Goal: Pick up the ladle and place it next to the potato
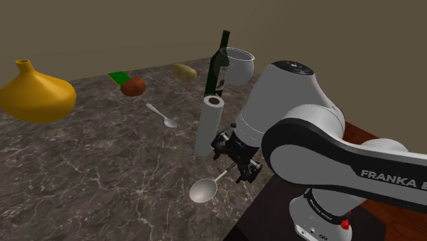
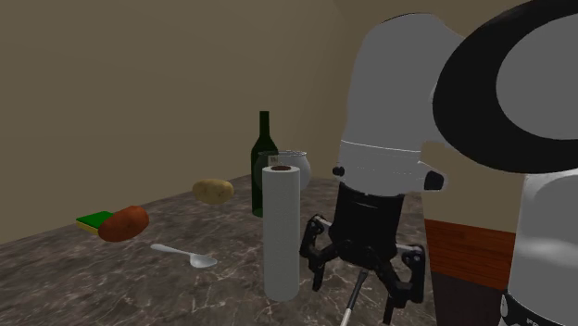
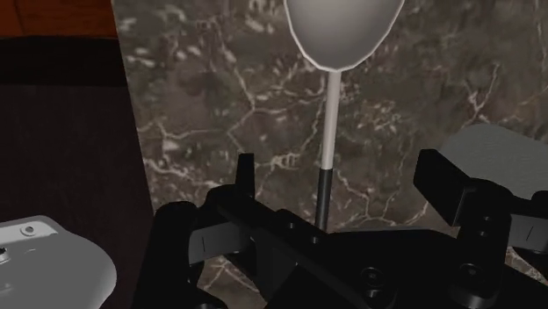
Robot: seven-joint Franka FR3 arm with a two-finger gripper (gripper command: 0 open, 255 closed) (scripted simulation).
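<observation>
Grey ladle (image 1: 203,190) lies near the edge of the marbled counter (image 1: 102,171), its handle inside the wide-open claw (image 3: 341,171), ungripped. Grasping step in hand. Next: close, lift, carry to the far potato (image 1: 184,71).

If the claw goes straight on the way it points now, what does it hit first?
The claw would likely meet the ladle handle first, lying untouched between its open fingers, then the counter. Depth is unclear.
</observation>
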